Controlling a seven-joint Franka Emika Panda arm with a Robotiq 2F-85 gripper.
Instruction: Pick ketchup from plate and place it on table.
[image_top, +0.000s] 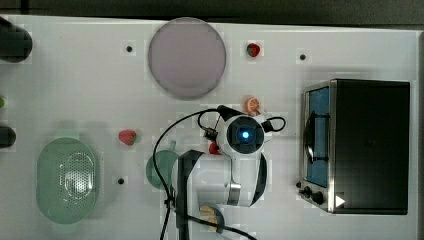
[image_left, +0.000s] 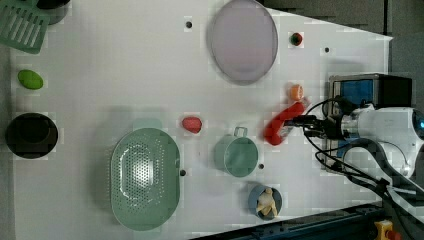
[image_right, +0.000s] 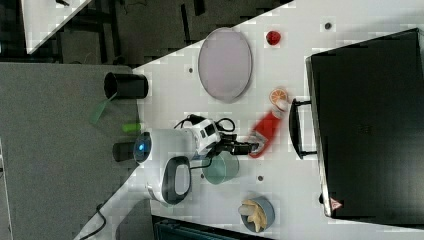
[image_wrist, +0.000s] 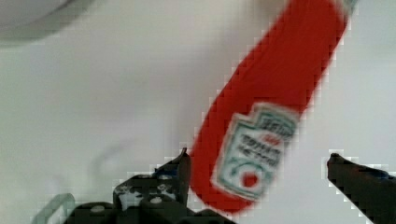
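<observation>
The ketchup is a slim red bottle lying on its side on the white table, its cap end next to an orange slice. It also shows as the ketchup and close up as the ketchup, label up. My gripper is open, its fingers straddling the bottle's base end; one finger is close against the bottle and a gap stands on the other side. In the top view the arm covers most of the ketchup. The mauve-grey plate lies bare at the back.
An orange slice lies by the bottle's cap. A black toaster oven stands at the top view's right. A teal cup, a green perforated basket, a small bowl and two strawberries are around.
</observation>
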